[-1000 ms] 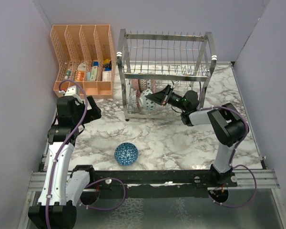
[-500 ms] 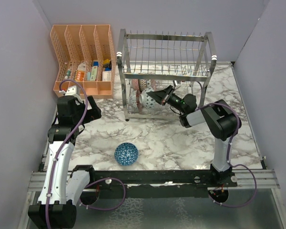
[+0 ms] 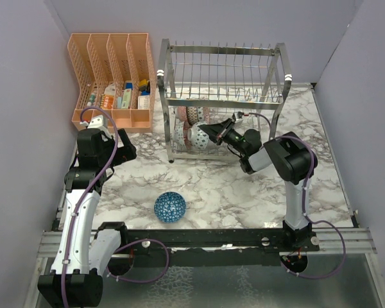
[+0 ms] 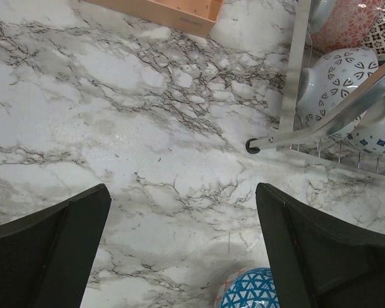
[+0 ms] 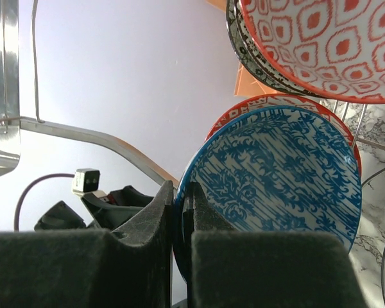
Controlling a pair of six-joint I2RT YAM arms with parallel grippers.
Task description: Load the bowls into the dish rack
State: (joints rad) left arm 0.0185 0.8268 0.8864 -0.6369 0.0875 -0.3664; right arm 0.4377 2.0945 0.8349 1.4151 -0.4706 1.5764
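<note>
Five of the six bowls are at the rack [image 3: 212,99]; four stand on edge between the tines of its lower tier, and the fifth, a blue bowl [image 5: 276,173], sits among them with its rim pinched in the right gripper [image 5: 181,192], whose jaws are clamped tight on it; I judge it set in place or nearly so, but not yet let go. That leaves the last bowl [image 3: 170,206], lying alone on the table [image 3: 231,186], well apart from the rack and nearer the arm bases. The left gripper [image 4: 183,199] hangs over the table, jaws spread wide with nothing between them; the last bowl shows at the bottom edge of its view.

The bowls are round, shallow and glazed smooth; the blue bowl has blue scrollwork on white inside, the red bowl [image 5: 327,45] above it has orange-red drops on white inside, and the last bowl has a teal net of triangles. The rack is shiny metal wire with thin tines and white caps; the table is a smooth marble pattern, white with grey veins; the gripper pads look dark, matte and slightly fuzzy.
</note>
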